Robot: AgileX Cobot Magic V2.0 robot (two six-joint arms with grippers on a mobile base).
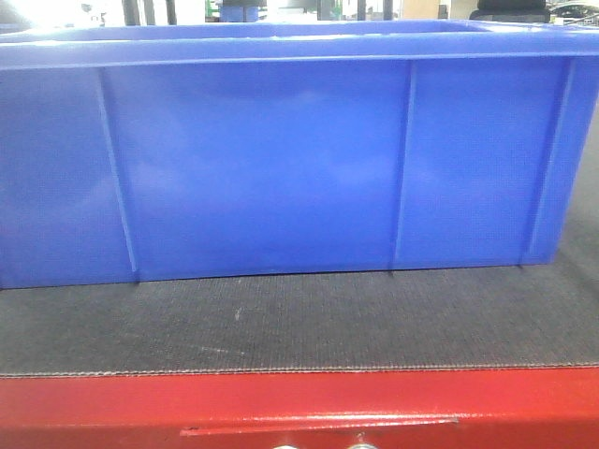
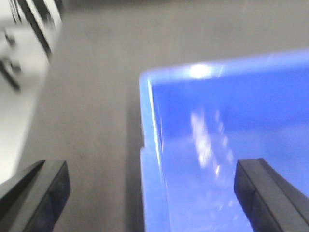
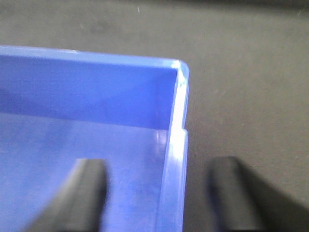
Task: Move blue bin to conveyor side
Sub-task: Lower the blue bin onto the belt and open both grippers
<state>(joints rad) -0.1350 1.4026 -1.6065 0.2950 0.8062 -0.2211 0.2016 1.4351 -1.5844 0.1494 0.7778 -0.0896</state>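
I see the blue bin [image 1: 281,159] sitting on the dark conveyor [image 1: 299,323], near its red front edge. My left gripper [image 2: 149,191] and right gripper [image 3: 161,193] each straddle an end wall, jaws apart, probably so both can grip it together.

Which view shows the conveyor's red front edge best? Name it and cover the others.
The exterior front-facing view: the red front edge spans the frame below the dark conveyor carrying the blue bin. Both wrist views show bin corners and grey belt, no red edge; each end effector straddles a bin wall.
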